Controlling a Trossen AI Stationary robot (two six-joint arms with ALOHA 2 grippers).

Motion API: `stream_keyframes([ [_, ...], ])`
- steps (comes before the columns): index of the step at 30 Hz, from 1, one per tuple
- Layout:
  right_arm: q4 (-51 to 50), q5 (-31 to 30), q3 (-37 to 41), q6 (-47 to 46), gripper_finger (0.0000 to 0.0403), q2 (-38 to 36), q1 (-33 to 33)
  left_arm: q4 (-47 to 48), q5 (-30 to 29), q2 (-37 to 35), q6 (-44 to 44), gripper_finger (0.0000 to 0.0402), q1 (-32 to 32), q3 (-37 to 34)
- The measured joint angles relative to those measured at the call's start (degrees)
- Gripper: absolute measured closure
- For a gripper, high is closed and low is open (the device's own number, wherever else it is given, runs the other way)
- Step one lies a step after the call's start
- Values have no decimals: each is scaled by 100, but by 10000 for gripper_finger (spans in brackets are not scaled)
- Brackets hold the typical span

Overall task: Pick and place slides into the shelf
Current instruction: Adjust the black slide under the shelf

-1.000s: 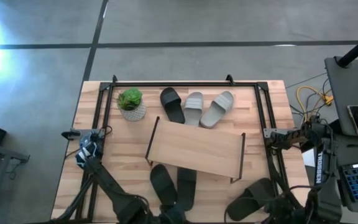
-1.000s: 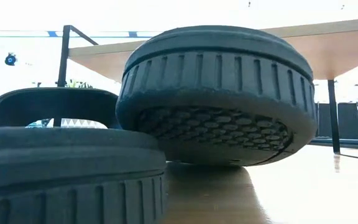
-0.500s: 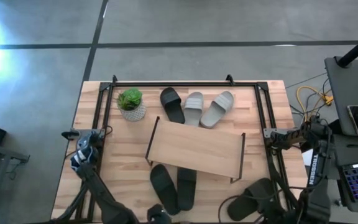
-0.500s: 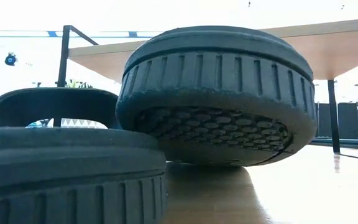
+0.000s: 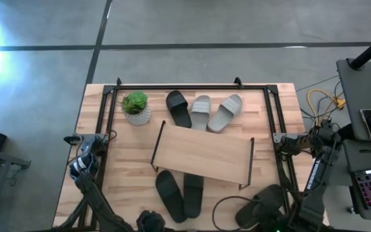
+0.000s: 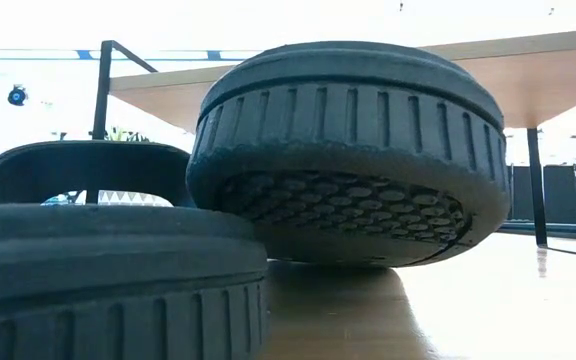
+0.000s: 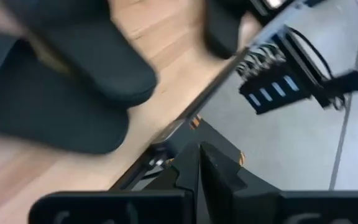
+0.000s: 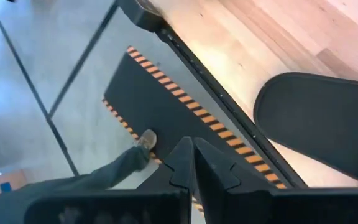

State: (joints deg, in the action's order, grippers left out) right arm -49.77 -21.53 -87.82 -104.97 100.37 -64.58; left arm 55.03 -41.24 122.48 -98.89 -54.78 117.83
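Observation:
The shelf [image 5: 201, 154] stands mid-table, and its plank top [image 6: 528, 75] shows in the low view. Two black slides [image 5: 171, 194] [image 5: 194, 193] lie side by side in front of it, seen close in the low view [image 6: 108, 260] [image 6: 348, 150]. The second has its near end raised. A dark slide [image 5: 263, 205] lies near the right front corner. A black slide [image 5: 178, 108] and two grey ones [image 5: 200, 113] [image 5: 226, 113] lie behind the shelf. My left gripper [image 7: 199, 163] is shut and bare over the table's near edge. My right gripper [image 8: 192, 157], also shut and bare, hangs past the near edge beside the dark slide [image 8: 322, 130].
A small potted plant [image 5: 136, 107] stands at the far left of the table. Black rails [image 5: 185, 86] frame the tabletop. Beyond the near edge lie striped tape [image 8: 179, 93] on the floor and a person's shoe [image 8: 146, 140]. A laptop desk [image 5: 366, 116] stands to the right.
My left arm has drawn back from over the two black slides toward the table's near left corner, sinking a little. My right arm has shifted a little to the left and sunk slightly, still beside the dark slide. No slide has moved.

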Motion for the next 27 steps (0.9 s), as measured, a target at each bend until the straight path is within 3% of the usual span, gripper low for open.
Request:
stream_keyframes([
  [10,70,251,31,642,394,383,402,-31,-115,0,-2436,402,-132,-961],
  [15,77,31,31,706,394,462,586,32,701,0,-2484,402,-36,-1239],
  [22,135,-403,31,647,394,477,904,1489,1369,0,-2526,402,-40,-1284],
  [27,578,-406,31,1039,394,477,1032,1963,1377,0,-2511,402,-4,-1460],
])
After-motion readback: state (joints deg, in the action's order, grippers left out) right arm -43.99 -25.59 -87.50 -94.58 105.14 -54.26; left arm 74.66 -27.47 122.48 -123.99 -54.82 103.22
